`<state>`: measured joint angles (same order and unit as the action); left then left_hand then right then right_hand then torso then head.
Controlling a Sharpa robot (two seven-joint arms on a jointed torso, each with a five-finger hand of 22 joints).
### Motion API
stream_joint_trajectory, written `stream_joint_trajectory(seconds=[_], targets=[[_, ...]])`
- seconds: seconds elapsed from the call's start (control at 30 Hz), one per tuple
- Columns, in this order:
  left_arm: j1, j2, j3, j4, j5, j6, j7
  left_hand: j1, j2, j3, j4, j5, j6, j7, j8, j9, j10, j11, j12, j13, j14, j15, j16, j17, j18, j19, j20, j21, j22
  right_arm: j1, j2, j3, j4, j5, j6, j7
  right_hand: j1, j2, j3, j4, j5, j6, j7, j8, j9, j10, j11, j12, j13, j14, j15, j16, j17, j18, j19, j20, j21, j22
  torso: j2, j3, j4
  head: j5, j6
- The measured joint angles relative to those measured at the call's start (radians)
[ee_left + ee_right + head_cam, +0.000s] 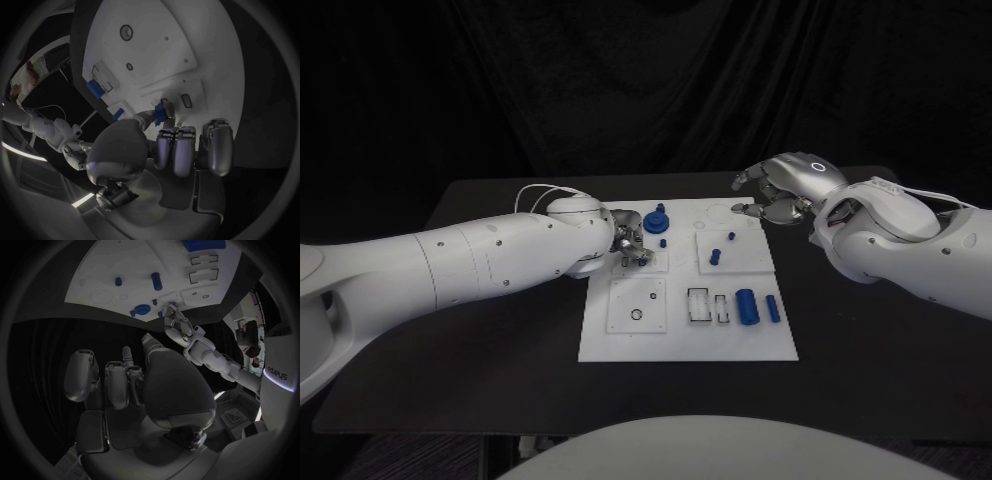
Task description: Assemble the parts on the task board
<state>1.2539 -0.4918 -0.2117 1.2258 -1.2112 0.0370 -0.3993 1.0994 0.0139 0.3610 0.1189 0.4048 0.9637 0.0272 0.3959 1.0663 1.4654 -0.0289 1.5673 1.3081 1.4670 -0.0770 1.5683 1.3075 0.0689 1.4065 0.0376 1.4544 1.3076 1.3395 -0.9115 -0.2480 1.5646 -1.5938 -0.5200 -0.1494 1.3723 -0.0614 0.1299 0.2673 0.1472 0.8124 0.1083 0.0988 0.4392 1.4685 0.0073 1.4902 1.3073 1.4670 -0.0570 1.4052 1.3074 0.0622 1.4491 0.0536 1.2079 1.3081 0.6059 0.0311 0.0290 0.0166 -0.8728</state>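
The white task board [733, 340] lies mid-table. My left hand [629, 245] hovers over its far left part and pinches a small blue part [159, 114] between thumb and a finger, close above the board [156, 45]. My right hand [783, 195] floats over the board's far right corner, fingers apart and holding nothing. A blue knob-like part [656, 218] stands just beyond the left hand. A blue peg [715, 255] and a smaller blue part [731, 237] stand mid-board. Two blue cylinders [749, 305] lie at the near right.
Two empty rectangular slots [707, 306] sit beside the cylinders, and a round ring recess [636, 314] marks the near left of the board. In the right wrist view the blue peg [156, 281] and my left hand [175, 320] show over the board [125, 265]. Black table surrounds the board.
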Motion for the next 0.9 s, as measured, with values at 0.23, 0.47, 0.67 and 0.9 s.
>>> stream_joint_trajectory(seconds=[0.23, 0.47, 0.67, 0.9], targets=[[0.0, -0.011, 0.0, 0.007, 0.0, -0.018, -0.004, -0.033, 0.0, 0.031, 0.0, -0.036, 0.009, -0.002, -0.012, 0.012, 0.003, -0.003, 0.0, 0.0, 0.0, 0.0, 0.0, 0.0, 0.0, 0.0, 0.0, -0.004, 0.0, -0.006, -0.001, 0.0, -0.003, 0.0, 0.003, 0.0, 0.0, 0.0, -0.001, -0.001, 0.0, 0.0, 0.0, 0.0, 0.0, 0.0, 0.0, -0.002, 0.0, 0.0, 0.0, 0.0, 0.0, 0.0, 0.0, 0.0, 0.0, 0.0, -0.001, 0.0, 0.0012, 0.004, 0.0], [0.0, -0.006, 0.0, -0.001, 0.0, -0.019, -0.005, -0.05, -0.003, 0.044, 0.005, -0.084, 0.012, 0.001, -0.019, 0.021, 0.003, -0.003, 0.0, 0.0, 0.0, 0.0, 0.0, 0.0, 0.0, 0.003, -0.003, -0.004, 0.0, -0.01, 0.0, 0.0, -0.005, 0.0, 0.007, 0.0, 0.0, 0.0, -0.001, -0.001, 0.0, 0.0, 0.0, 0.0, 0.0, 0.0, 0.0, -0.002, 0.0, 0.0, 0.0, 0.0, 0.0, 0.0, 0.0, 0.0, -0.005, 0.0, -0.004, 0.0005, 0.0039, 0.001, 0.0], [-0.002, 0.001, 0.0, -0.01, 0.0, -0.019, -0.005, -0.055, 0.003, 0.041, 0.009, -0.089, 0.012, 0.001, -0.022, 0.023, 0.003, -0.003, 0.0, 0.0, 0.0, 0.0, 0.0, 0.0, 0.0, 0.003, -0.003, -0.004, 0.0, -0.013, -0.001, 0.0, -0.006, 0.0, 0.01, 0.0, 0.0, 0.0, -0.001, -0.001, 0.0, 0.0, 0.0, 0.0, 0.0, 0.0, 0.0, -0.002, 0.0, 0.0, 0.0, 0.0, 0.0, 0.0, 0.0, 0.0, -0.006, 0.0, -0.003, 0.0012, 0.0058, 0.0, 0.0], [-0.008, 0.006, 0.0, -0.019, 0.0, -0.019, -0.005, -0.064, 0.003, 0.042, 0.013, -0.116, 0.012, 0.001, -0.028, 0.028, 0.003, -0.003, 0.0, 0.0, 0.0, 0.0, 0.0, 0.0, 0.0, 0.003, -0.003, -0.008, 0.0, -0.013, -0.001, 0.0, -0.007, 0.0, 0.012, -0.001, 0.0, 0.0, -0.001, -0.001, 0.0, 0.0, 0.0, 0.0, -0.001, 0.0, 0.0, -0.002, 0.0, 0.0, 0.0, 0.0, 0.0, 0.0, 0.0, 0.0, -0.006, 0.0, -0.001, 0.0012, 0.0031, 0.009, 0.0]])
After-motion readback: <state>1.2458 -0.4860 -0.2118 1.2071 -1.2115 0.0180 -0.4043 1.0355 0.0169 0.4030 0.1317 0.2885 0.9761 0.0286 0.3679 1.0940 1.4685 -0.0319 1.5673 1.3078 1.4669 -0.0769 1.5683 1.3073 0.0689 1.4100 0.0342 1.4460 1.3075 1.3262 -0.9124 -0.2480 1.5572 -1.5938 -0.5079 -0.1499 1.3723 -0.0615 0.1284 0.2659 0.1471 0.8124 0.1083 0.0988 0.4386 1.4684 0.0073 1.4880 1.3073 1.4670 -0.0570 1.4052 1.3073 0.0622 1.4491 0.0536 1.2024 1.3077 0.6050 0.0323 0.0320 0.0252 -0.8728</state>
